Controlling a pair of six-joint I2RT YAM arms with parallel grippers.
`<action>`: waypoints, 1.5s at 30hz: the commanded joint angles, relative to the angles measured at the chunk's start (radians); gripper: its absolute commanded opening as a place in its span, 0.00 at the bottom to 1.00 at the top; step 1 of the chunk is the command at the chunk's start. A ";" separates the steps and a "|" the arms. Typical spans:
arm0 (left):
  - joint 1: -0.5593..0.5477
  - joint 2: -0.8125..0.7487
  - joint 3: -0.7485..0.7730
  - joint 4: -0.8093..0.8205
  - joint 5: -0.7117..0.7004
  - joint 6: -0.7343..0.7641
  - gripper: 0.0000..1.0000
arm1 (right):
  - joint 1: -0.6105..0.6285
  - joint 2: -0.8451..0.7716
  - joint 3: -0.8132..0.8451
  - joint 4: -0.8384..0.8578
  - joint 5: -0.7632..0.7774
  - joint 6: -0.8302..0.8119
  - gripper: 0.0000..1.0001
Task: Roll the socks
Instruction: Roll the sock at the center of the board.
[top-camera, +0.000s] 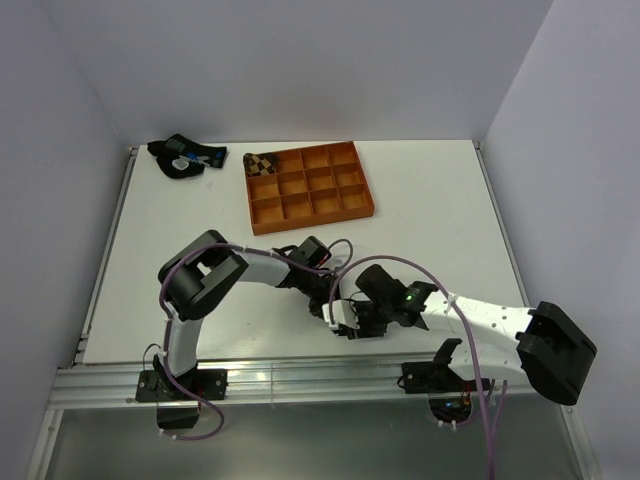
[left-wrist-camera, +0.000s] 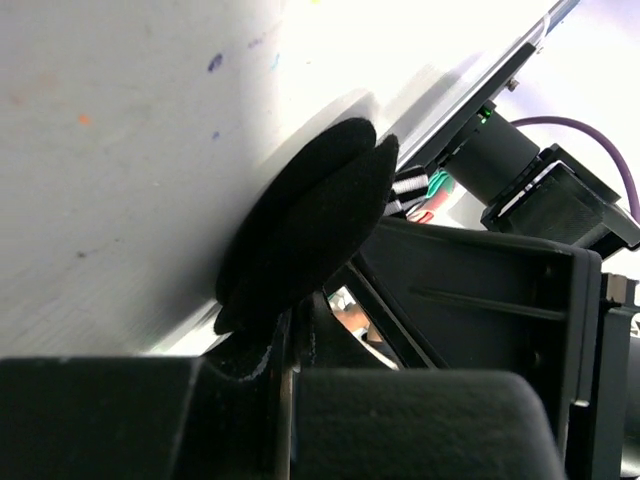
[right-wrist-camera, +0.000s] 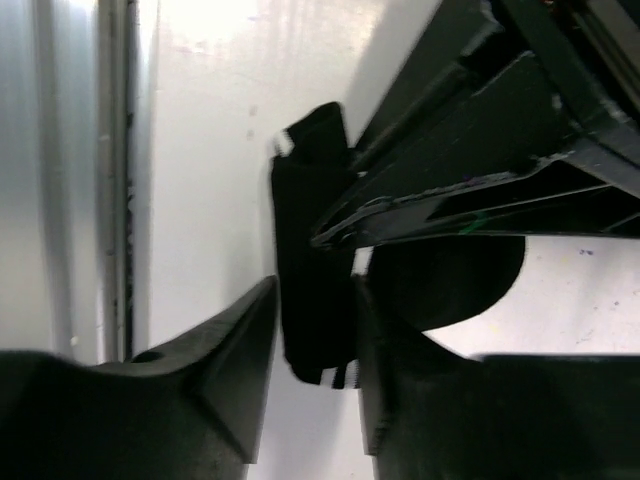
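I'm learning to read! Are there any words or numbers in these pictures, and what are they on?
No readable text anywhere.
On the sock bundle: blue and white marks, too small to read.
On the black sock: white stripes only, no letters.
On the orange tray: no label visible.

White table (top-camera: 430, 215), orange tray (top-camera: 312, 222), dark sock bundle (top-camera: 182, 158)

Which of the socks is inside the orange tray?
The brown-and-black argyle sock, in the tray's far-left corner compartment. The black striped ankle sock sits between left tool and right tool; the dark bundle lies beside the tray.
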 joint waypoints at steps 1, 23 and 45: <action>0.016 0.017 -0.032 -0.012 -0.070 0.000 0.08 | 0.008 0.033 -0.016 0.094 0.052 0.025 0.41; 0.048 -0.446 -0.363 0.269 -0.542 -0.009 0.39 | -0.060 0.274 0.199 -0.166 -0.108 -0.018 0.11; -0.249 -0.782 -0.510 0.502 -1.094 0.601 0.43 | -0.322 0.999 0.908 -0.879 -0.410 -0.236 0.11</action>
